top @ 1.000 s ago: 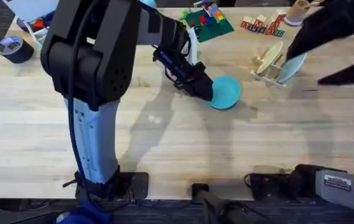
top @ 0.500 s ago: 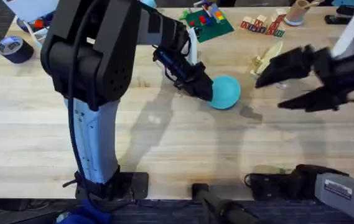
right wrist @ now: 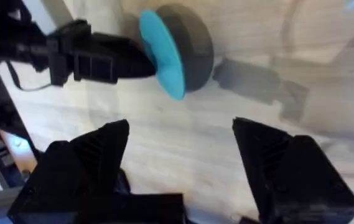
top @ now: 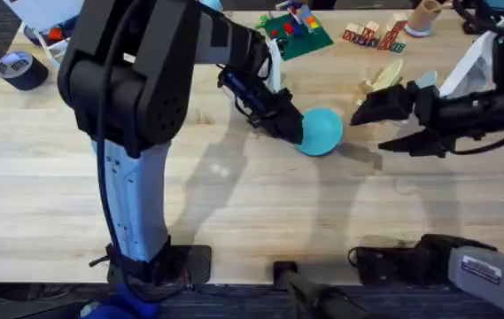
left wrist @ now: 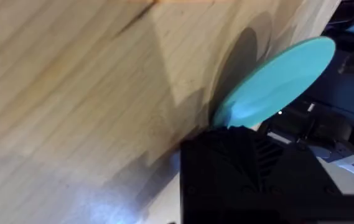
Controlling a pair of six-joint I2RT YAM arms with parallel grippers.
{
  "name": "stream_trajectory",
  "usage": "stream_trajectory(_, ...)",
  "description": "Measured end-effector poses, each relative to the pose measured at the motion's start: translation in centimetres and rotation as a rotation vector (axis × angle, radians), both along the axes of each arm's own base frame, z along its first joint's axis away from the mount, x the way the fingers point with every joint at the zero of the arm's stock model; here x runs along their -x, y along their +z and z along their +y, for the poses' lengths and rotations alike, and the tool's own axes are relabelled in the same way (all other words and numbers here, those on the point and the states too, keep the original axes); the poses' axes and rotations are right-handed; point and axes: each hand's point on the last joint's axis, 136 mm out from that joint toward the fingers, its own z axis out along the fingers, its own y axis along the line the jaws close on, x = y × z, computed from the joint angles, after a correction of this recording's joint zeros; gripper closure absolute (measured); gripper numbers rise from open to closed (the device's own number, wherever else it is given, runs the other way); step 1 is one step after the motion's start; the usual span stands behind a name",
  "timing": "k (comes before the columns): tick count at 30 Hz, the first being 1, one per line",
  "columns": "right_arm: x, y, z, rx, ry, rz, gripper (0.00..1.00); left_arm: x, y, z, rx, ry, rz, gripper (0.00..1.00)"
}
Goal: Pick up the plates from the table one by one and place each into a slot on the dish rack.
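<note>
Teal plate (top: pixel 321 130) is pinched at its rim by the left hand (top: pixel 289 125), tilted off the surface (top: pixel 234 213) for handover; right hand (top: pixel 391 120), spread, waits beside it.

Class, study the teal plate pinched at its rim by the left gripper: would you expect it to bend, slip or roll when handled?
The teal plate probably stays stiff: it keeps its flat disc shape tilted off the table. It may pivot or slip, since the left gripper holds only one edge. Dropped on edge, its round outline could roll.
</note>
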Motion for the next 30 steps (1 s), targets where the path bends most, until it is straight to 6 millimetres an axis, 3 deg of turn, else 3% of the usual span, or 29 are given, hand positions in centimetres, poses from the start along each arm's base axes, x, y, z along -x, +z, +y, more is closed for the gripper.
stream_trajectory(6,-0.8,-0.8,-0.1,0.0,-0.037,-0.015,0.007,0.0,0.0,0.0,0.0,0.0,0.0,0.959)
stream_trajectory(16,-1.5,-1.2,1.9,0.077,0.038,-0.062,0.006,0.0,0.0,0.0,0.0,0.0,0.0,0.959)
stream_trajectory(22,-3.1,-1.2,3.0,0.114,0.05,-0.123,0.006,0.0,0.0,0.0,0.0,0.0,0.0,0.959)
stream_trajectory(30,-3.6,-3.9,3.9,0.127,0.059,-0.041,0.008,0.0,0.0,0.0,0.0,0.0,0.001,0.959)
